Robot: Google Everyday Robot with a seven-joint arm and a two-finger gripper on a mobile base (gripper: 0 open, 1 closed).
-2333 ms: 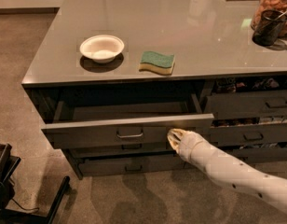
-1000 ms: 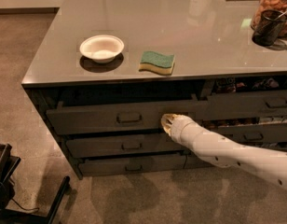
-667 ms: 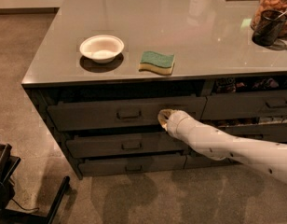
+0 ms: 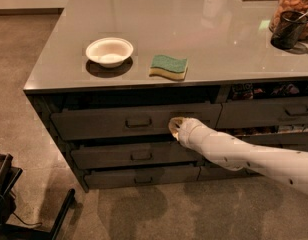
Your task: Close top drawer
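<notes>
Top drawer [image 4: 101,125] grey, pincer [image 4: 174,127] at front

Glossy smooth grey countertop [image 4: 204,29] catching light reflections, matt white bowl [image 4: 109,51], sponge [image 4: 168,66] with rough green top over yellow foam, matt dark grey top drawer [image 4: 94,125], metal bar handle [image 4: 138,122], pale smooth gripper [image 4: 174,128] against the drawer front, matt speckled floor [image 4: 24,59].

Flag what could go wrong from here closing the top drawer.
1. The claw sits against the front of the top drawer, right of the handle. An off-centre push could skew the drawer and jam it.
2. The drawer looks nearly shut, so pushing harder may only load the arm.
</notes>
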